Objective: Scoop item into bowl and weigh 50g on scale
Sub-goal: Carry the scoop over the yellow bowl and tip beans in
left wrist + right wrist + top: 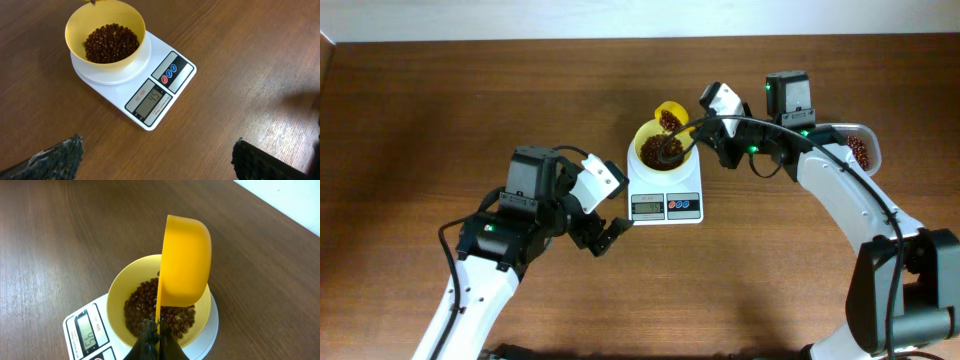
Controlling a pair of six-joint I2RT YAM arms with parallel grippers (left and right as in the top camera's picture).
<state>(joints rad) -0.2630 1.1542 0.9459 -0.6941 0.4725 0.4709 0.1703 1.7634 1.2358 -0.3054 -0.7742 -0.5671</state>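
Note:
The pale yellow bowl (653, 148) stands on the white scale (665, 197) and holds a heap of dark red-brown beans (111, 43). The scale's display (149, 100) reads 45. My right gripper (159, 331) is shut on the handle of a yellow scoop (185, 260), held tilted on its side above the bowl's far rim; the scoop (670, 118) still has some beans in it. My left gripper (157, 155) is open and empty, over bare table just left of the scale. The bowl (120, 287) and beans (145, 305) also show in the right wrist view.
A clear plastic tub (857, 146) with more beans stands at the right, partly behind the right arm. The brown wooden table (440, 110) has a pale wall along its far edge.

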